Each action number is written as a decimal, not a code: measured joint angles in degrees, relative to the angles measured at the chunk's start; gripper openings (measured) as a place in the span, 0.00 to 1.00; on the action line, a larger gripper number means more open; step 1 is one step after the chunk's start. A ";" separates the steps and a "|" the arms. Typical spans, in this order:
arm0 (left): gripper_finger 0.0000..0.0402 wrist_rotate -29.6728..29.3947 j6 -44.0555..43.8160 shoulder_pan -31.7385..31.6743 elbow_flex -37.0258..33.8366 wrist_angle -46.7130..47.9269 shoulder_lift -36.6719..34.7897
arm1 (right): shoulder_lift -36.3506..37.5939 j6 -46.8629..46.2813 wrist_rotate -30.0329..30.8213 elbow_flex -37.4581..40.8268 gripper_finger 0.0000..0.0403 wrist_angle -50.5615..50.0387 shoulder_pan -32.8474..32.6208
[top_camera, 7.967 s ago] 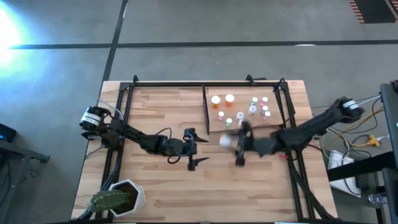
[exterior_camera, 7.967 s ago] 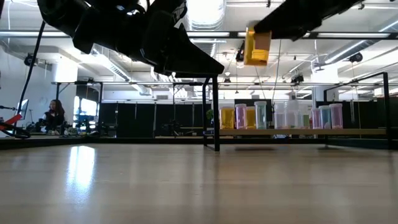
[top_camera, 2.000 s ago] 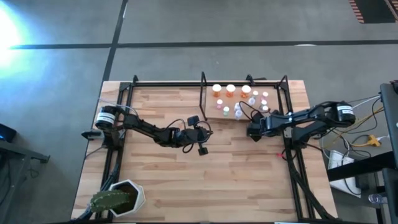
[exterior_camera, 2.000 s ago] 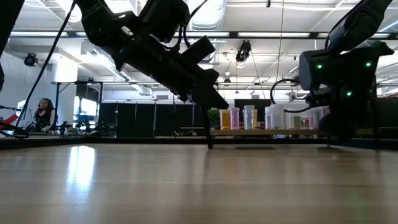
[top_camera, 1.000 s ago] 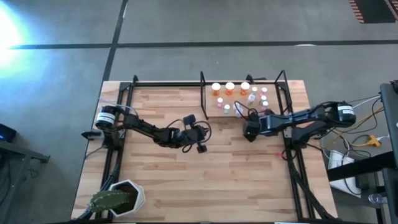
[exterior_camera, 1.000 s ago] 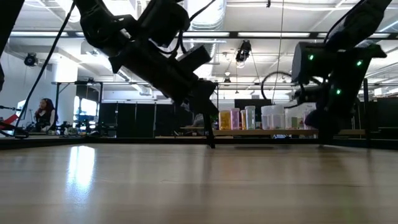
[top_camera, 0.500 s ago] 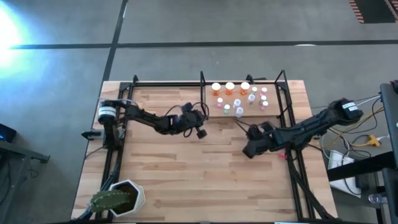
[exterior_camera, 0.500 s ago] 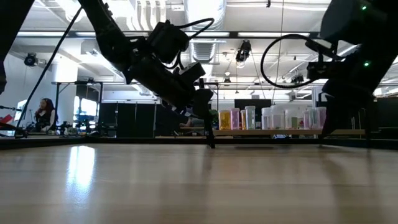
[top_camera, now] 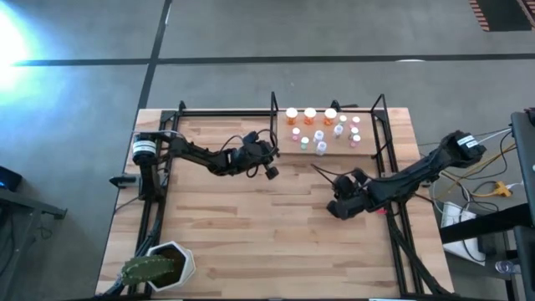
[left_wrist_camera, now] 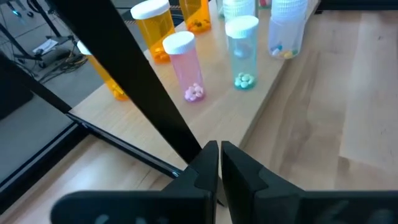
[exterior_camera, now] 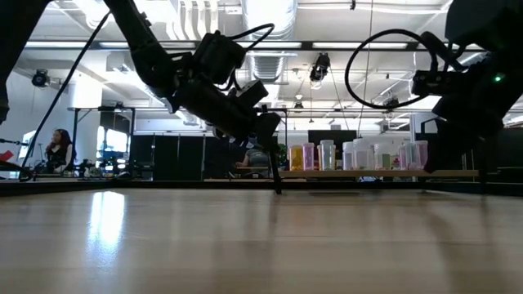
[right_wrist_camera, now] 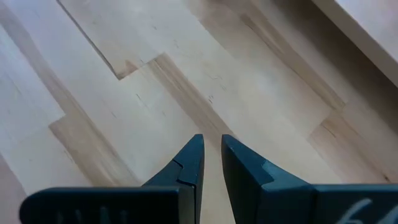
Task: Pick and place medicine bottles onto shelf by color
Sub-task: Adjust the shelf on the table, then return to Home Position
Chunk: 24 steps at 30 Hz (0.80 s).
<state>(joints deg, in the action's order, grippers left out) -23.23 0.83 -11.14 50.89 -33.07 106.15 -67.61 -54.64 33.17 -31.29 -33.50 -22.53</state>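
High view, near edge first: cactus pot [top_camera: 159, 266] parked at the front corner, out of play. Nothing bottle-shaped spotted loose on the worktop [top_camera: 234, 226], front to back.

Moving in: right tool [top_camera: 337, 207] low over bare wood, just short of mid-worktop. Right wrist view confirms it: right tool [right_wrist_camera: 211, 143] with fingers drawn almost together, a sliver of gap, nothing between them, only planks below.

Further back: left tool [top_camera: 269, 170] just beside the shelf's front corner. Left wrist view puts the left tool [left_wrist_camera: 219, 149] fully closed and empty, nose close to the shelf's black post [left_wrist_camera: 137, 81], looking across at a pink bottle [left_wrist_camera: 186, 65] and a bluish bottle [left_wrist_camera: 242, 50] standing upright on the panel.

Far end: shelf [top_camera: 288, 149] carrying the whole crowd of medicine bottles [top_camera: 322, 130], all upright as far as can be seen. Orange bottles [top_camera: 310, 114] lined along the back rail, smaller white, green and pink tops clustered in front. Low view reads yellow-orange at one end, clear in the middle, pink toward the other end [exterior_camera: 417, 153].

Looks like placing done, or very nearly. Possibly some tidying of colour groups left among the small ones; hard to call from here. Both arms free-handed, no pick under way.
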 joint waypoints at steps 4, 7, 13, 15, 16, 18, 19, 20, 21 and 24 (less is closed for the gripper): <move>0.01 0.71 0.04 0.67 -0.15 0.08 -0.14 | 0.00 0.43 0.24 0.10 0.12 0.08 -0.75; 0.01 0.94 0.05 2.47 -0.23 1.16 -1.18 | 0.00 3.66 0.22 0.86 0.12 2.89 -1.91; 0.01 1.71 0.06 7.99 -1.19 6.69 -6.60 | 1.33 18.43 -4.98 5.92 0.12 21.30 -5.00; 0.01 1.69 0.04 9.80 -1.71 6.78 -8.36 | 2.97 25.07 -11.53 8.20 0.10 31.69 -4.94; 0.01 1.71 0.03 10.62 -1.97 6.70 -9.20 | 4.01 29.15 -15.96 9.37 0.10 37.63 -4.61; 0.01 1.69 -0.12 12.10 -2.57 7.18 -10.71 | 6.19 37.63 -24.63 11.66 0.08 49.91 -3.69; 0.01 1.74 -0.09 12.74 -2.60 7.12 -11.26 | 7.73 41.56 -28.70 12.83 0.06 54.47 -3.15; 0.01 1.76 -0.12 13.29 -2.86 7.05 -11.82 | 9.70 44.28 -31.43 13.87 0.05 56.79 -2.36; 0.01 1.76 -0.40 13.73 -3.13 7.05 -12.46 | 11.87 46.22 -32.76 14.77 0.04 57.58 -1.42; 0.01 1.76 -1.00 14.57 -4.38 6.93 -14.71 | 20.46 48.04 -32.87 18.28 0.02 56.16 2.34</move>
<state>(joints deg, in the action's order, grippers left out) -21.47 -0.17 3.44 46.51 -26.15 91.44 -47.15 -6.60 0.30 -13.00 22.66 -20.18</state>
